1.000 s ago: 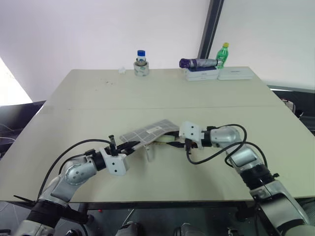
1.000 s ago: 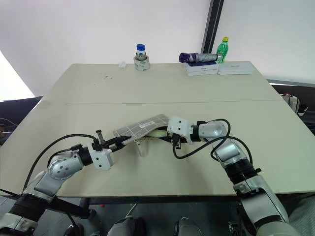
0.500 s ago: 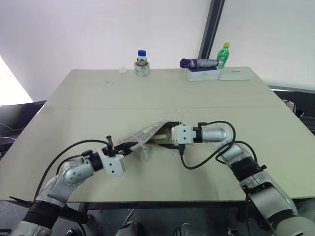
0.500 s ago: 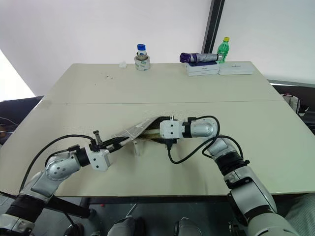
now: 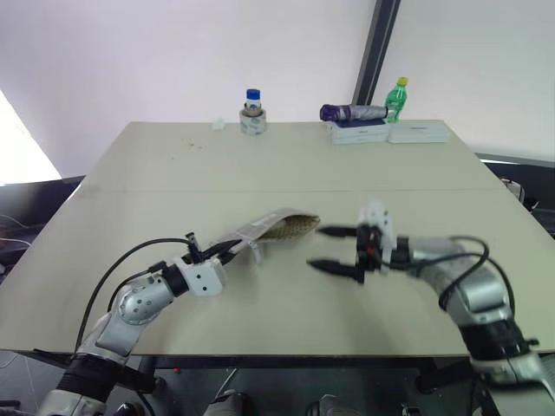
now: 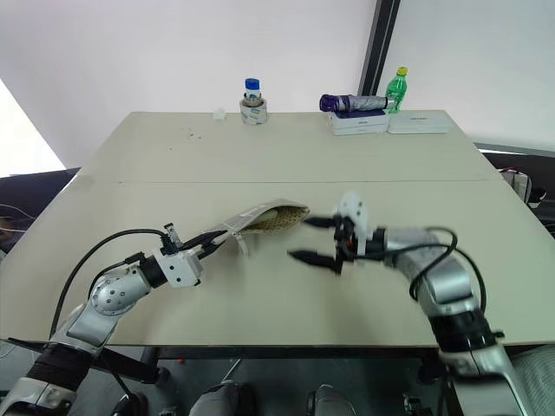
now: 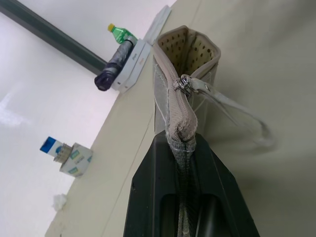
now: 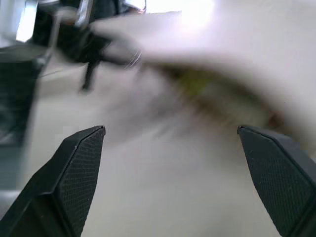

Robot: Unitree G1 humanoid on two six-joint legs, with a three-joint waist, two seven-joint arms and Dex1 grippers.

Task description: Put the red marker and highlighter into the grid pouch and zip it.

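Two grippers: your left gripper (image 5: 227, 252) pinches the grid pouch (image 5: 276, 228) at its 8 o'clock corner; your right gripper (image 5: 335, 250), jaws spread, seemingly empty, hovers at 3 o'clock.

Both arms are showing rounded silver-grey metallic shells with black bands at the joints, and a loose black cable is looping outside each forearm. Wrists are carrying small white blocky housings, behind the fingers of the left gripper (image 5: 227, 252) and right gripper (image 5: 338, 250). Fingers (image 8: 74, 173) are wearing matte black pads with a fine cross-hatched texture.
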